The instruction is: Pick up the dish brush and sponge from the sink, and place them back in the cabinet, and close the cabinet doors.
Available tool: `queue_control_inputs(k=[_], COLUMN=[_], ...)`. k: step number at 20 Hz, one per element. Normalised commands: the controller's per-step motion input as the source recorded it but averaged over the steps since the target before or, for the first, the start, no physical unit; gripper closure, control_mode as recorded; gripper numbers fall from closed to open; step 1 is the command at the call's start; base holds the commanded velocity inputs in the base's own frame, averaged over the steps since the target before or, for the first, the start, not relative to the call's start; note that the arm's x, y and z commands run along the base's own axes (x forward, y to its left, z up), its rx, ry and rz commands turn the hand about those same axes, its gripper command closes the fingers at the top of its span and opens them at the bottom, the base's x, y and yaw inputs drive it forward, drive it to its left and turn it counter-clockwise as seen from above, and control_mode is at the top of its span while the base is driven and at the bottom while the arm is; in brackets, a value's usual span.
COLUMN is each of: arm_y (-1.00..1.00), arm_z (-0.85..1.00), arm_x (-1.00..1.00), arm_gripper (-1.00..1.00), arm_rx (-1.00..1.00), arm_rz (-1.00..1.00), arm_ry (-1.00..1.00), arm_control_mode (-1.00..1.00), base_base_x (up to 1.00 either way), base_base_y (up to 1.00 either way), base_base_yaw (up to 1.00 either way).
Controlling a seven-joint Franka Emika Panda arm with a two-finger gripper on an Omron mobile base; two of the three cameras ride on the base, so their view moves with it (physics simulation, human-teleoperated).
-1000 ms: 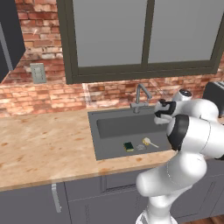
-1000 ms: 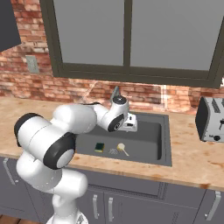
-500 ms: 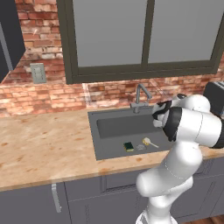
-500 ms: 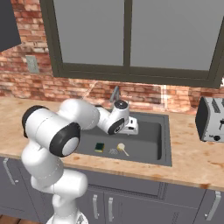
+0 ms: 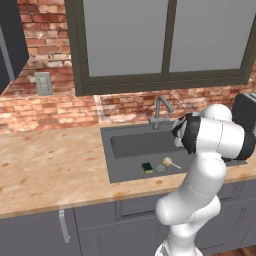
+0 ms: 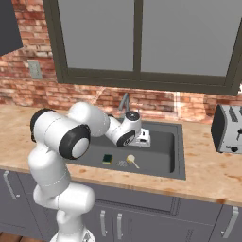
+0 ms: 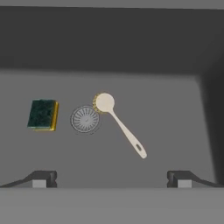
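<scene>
The sink (image 6: 166,147) is a dark grey basin set in the beige counter. On its floor lies the sponge (image 7: 42,114), green on top with a yellow edge, and to its right the cream dish brush (image 7: 118,120), round head up and handle slanting down-right. Both show near the basin's front in the base views: sponge (image 5: 146,167) (image 6: 108,159), dish brush (image 5: 170,162) (image 6: 131,161). My gripper (image 7: 111,178) (image 6: 143,141) hangs open over the sink, above and behind both, holding nothing. A dark corner of the cabinet (image 5: 11,47) shows at the upper left.
A round drain (image 7: 85,118) sits between sponge and brush. The silver faucet (image 6: 125,101) rises at the sink's back edge, close to my hand. A toaster (image 6: 228,128) stands on the counter to the right. A window and brick wall are behind.
My arm's elbow has swung round and the hand has shifted slightly over the sink. The jaws stay open. Sponge and brush lie where they were.
</scene>
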Motion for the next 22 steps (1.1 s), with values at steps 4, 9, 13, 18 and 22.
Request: queue_control_inputs(k=[4,9,13,18,22], arm_y=[0.0,0.0,0.0,0.0,0.0], arm_z=[-0.16,-0.22,-0.26,-0.2,-0.2], arm_x=[0.08,0.01,0.0,0.05,0.09], arm_gripper=[-1.0,-1.0,-1.0,-1.0,-1.0], arm_rx=[0.0,0.0,0.0,0.0,0.0], arm_rz=[0.0,0.0,0.0,0.0,0.0], arm_ry=[0.0,0.0,0.0,0.0,0.0], arm_control_mode=[-1.0,-1.0,-1.0,-1.0,-1.0], base_base_x=[0.0,0.0,0.0,0.0,0.0], base_base_y=[0.0,0.0,0.0,0.0,0.0], base_base_yaw=[0.0,0.0,0.0,0.0,0.0])
